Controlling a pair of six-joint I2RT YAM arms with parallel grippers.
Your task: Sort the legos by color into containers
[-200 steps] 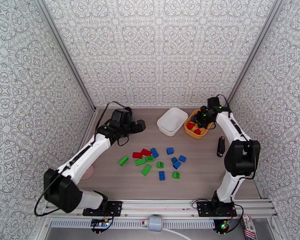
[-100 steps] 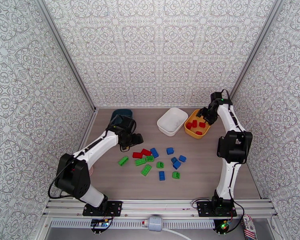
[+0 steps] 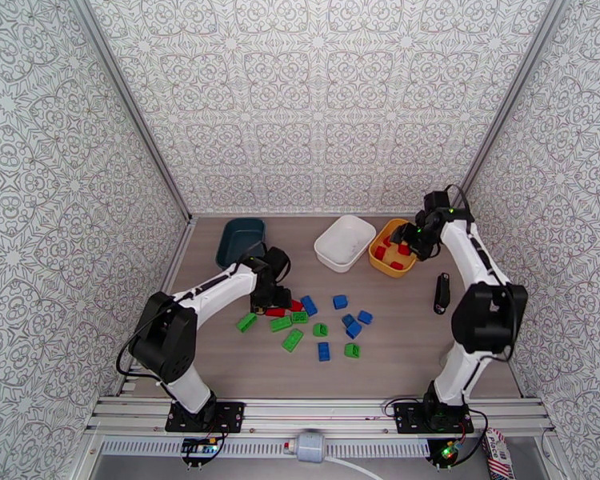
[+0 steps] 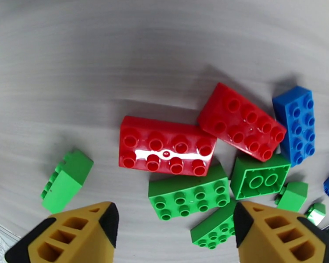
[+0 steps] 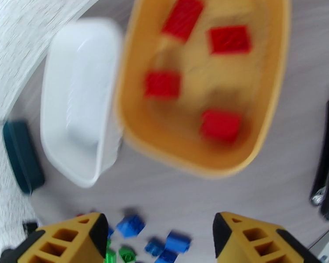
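Desk (image 3: 412,370), wood-grain, carries everything. Three tubs in a row at the far edge: teal tub (image 3: 240,241) far left, with no bricks seen in it; white tub (image 3: 345,243) in the middle, long axis diagonal from near-left to far-right; yellow tub (image 3: 374,258) just beside it on the right, with four red legos (image 5: 162,84) lying flat in it.

Left tool (image 4: 173,215) is low over the left end of the loose pile, fingers spread wide, nothing between them. Right tool (image 5: 158,226) hangs above the right side of the yellow tub, also spread wide and holding nothing; the wrist view is blurred.

A black elongated object (image 3: 441,292) lies right of the yellow tub, long axis running near-far, apart from the bricks.

Loose legos (image 3: 323,351) are scattered mid-desk: red and green to the left, blue to the right. In the left wrist view:
- The red 2x4 brick (image 4: 166,146) is studs up, long axis left-right.
- The second red brick (image 4: 241,121) lies diagonal and touches its corner.
- The green 2x4 brick (image 4: 188,196) lies against the first red's lower edge.
- The green 2x2 brick (image 4: 259,176) is upside down.
- The blue brick (image 4: 296,123) has its long axis up-down.
- The lone green brick (image 4: 66,180) is on its side, apart at left.
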